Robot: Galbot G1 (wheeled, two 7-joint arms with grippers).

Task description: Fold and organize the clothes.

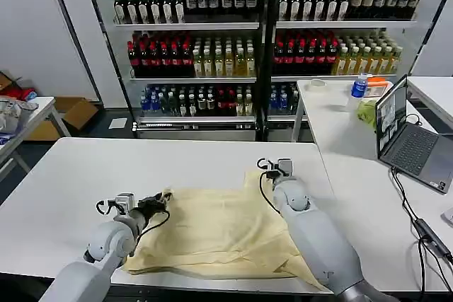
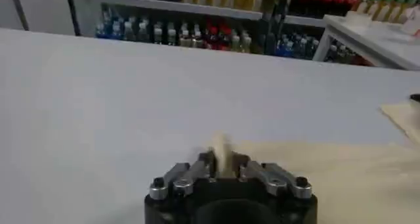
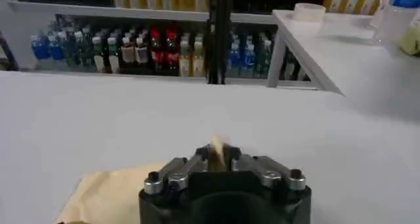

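Observation:
A pale cream-yellow T-shirt (image 1: 212, 228) lies spread on the white table (image 1: 64, 175), near its front edge. My left gripper (image 1: 161, 199) is shut on the shirt's left far corner, and a tuft of cloth (image 2: 220, 154) pokes up between its fingers. At the shirt's far right corner my right gripper (image 1: 274, 168) is shut too, with a pinch of fabric (image 3: 217, 151) standing between the fingers. More of the shirt (image 2: 341, 179) trails off beside the left gripper. The right arm lies across the shirt's right side and hides part of it.
A second white table (image 1: 340, 132) stands to the right with an open laptop (image 1: 407, 139), a bright green cloth lump (image 1: 367, 112), a water bottle (image 1: 359, 90) and cables (image 1: 417, 224). Shelves of bottles (image 1: 233, 40) fill the back. Bare tabletop lies left of and beyond the shirt.

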